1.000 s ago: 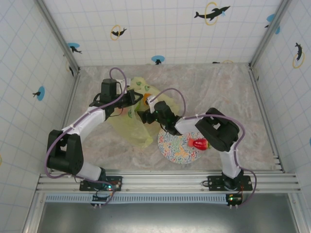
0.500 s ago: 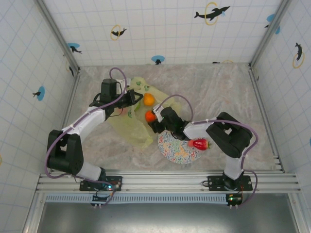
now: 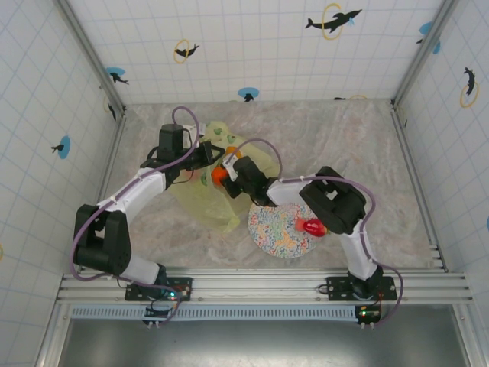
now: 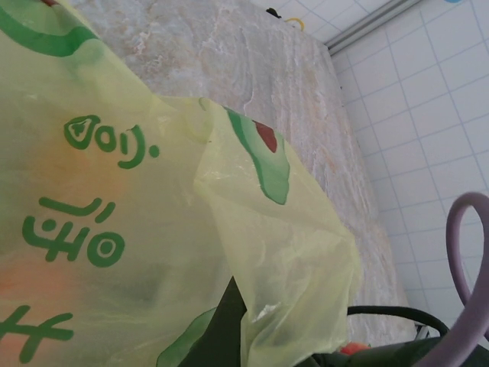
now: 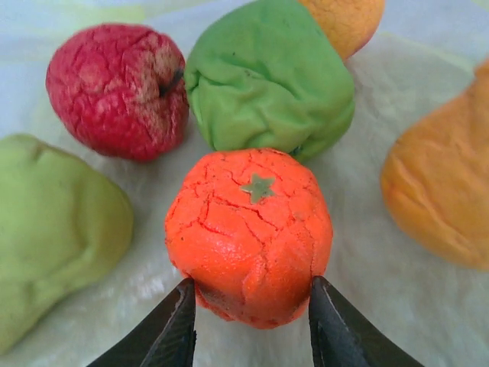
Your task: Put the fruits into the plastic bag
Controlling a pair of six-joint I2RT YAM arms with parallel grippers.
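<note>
My right gripper [image 5: 252,284] is clamped on an orange fruit [image 5: 248,229], one finger pressed to each flank, low inside the plastic bag [image 5: 367,260]. Around it on the pale film lie a red apple [image 5: 114,88], a green round fruit [image 5: 267,76], a green pear [image 5: 53,229] and two more orange pieces [image 5: 435,206], all close together. From above, a red strawberry-like fruit [image 3: 312,226] sits alone on the speckled plate [image 3: 267,229], whose rim lies just beside the bag's near corner. The bag sprawls left of centre, while the marbled table [image 3: 359,145] is bare toward the far and right walls. My left gripper [image 3: 208,155] is at the bag's far edge. In its wrist view the printed film covers its fingers, so I cannot tell whether it is closed on the plastic. The right wrist frame cuts off the pear and both outer orange pieces.
</note>
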